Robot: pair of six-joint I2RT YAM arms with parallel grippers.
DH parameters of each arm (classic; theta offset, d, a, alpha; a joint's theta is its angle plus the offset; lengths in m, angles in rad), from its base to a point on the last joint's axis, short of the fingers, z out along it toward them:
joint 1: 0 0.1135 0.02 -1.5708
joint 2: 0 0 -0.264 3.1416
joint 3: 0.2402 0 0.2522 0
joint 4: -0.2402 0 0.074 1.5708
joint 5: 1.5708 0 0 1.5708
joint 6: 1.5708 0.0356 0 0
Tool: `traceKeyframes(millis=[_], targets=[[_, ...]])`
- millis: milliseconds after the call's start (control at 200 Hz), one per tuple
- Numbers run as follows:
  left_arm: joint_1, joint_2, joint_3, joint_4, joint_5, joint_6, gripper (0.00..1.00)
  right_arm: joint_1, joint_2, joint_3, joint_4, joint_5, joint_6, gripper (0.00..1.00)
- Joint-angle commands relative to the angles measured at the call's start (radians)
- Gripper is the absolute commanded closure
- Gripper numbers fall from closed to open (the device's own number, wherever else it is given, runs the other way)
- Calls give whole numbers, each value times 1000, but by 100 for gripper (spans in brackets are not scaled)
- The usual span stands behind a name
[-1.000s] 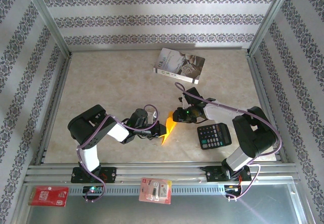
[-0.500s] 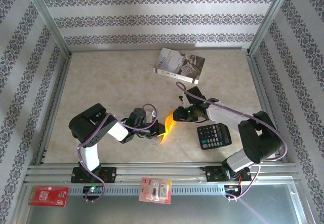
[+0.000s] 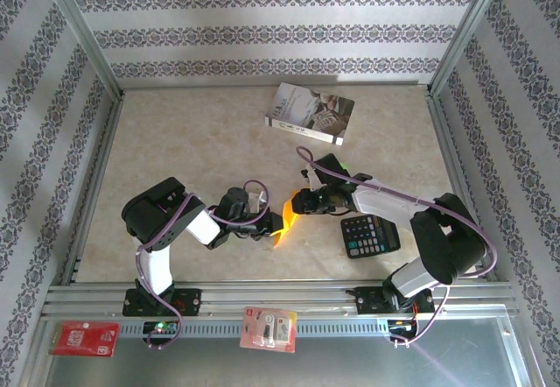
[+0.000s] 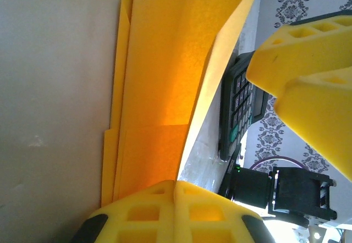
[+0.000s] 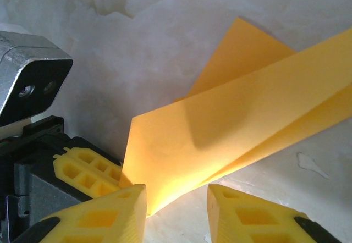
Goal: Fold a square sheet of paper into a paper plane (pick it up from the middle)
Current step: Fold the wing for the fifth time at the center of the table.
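The square sheet of paper [image 3: 283, 221], orange-yellow and folded into long layers, stands up off the table between the two arms. My left gripper [image 3: 269, 228] is shut on its near end; in the left wrist view the yellow fingers [image 4: 137, 215] pinch the fold [image 4: 159, 89] where they meet [image 4: 176, 187]. My right gripper [image 3: 296, 205] is right beside the paper from the far side. It stands open [image 5: 177, 213], with the paper's lower corner [image 5: 231, 122] against its left finger [image 5: 104, 215], and nothing is clamped.
A black calculator [image 3: 369, 235] lies just right of the paper, under the right arm. A grey-white book [image 3: 311, 113] sits at the back. Two red packets [image 3: 269, 329] [image 3: 84, 338] lie on the front rail. Metal frame posts border the table.
My right gripper has moved left, closer to the paper's upper end. The left gripper has shifted slightly left with the paper, which now stands more upright.
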Motion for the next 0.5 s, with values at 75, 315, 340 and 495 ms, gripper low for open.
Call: traceKeyframes(millis=[75, 315, 340, 495], targets=[[22, 26, -22, 37, 3, -6, 100, 24, 51, 18, 52, -21, 8, 68], [27, 28, -31, 41, -6, -20, 100, 37, 110, 51, 69, -18, -3, 71], [27, 28, -33, 39, -7, -20, 100, 37, 114, 52, 70, -20, -4, 71], [27, 30, -34, 32, -9, -19, 100, 38, 122, 62, 66, -13, -8, 72]])
